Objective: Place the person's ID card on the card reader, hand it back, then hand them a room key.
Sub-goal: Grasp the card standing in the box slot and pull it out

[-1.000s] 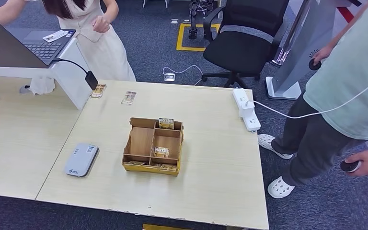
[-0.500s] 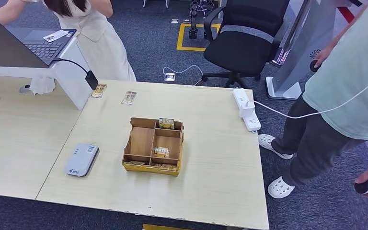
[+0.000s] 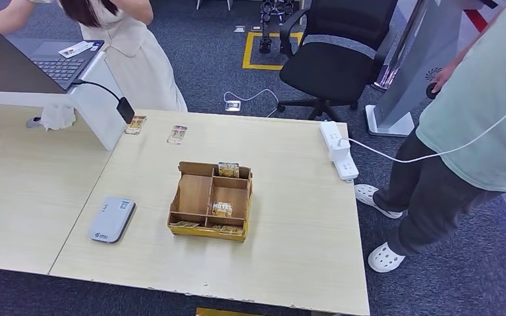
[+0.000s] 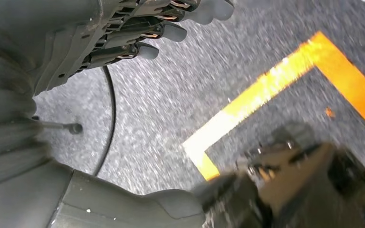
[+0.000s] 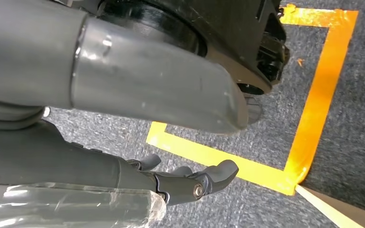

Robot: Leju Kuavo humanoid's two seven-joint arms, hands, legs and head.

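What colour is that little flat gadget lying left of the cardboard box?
The card reader is light grey with a darker edge, clearest in the head view.

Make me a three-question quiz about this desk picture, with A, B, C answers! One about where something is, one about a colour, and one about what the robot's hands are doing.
1. Where does the grey card reader lie on the table?
A. Inside the cardboard box
B. To the left of the cardboard box
C. On the laptop

2. What colour is the power strip?
A. White
B. Red
C. Green

3. What is the left robot hand doing?
A. Holding a card
B. Pressing the card reader
C. Hanging over the floor, holding nothing

Answers:
1. B: in the head view the reader lies left of the cardboard box.
2. A: the strip at the table's far right edge is white.
3. C: the left wrist view shows its fingers apart over grey carpet; the right robot hand likewise holds nothing.
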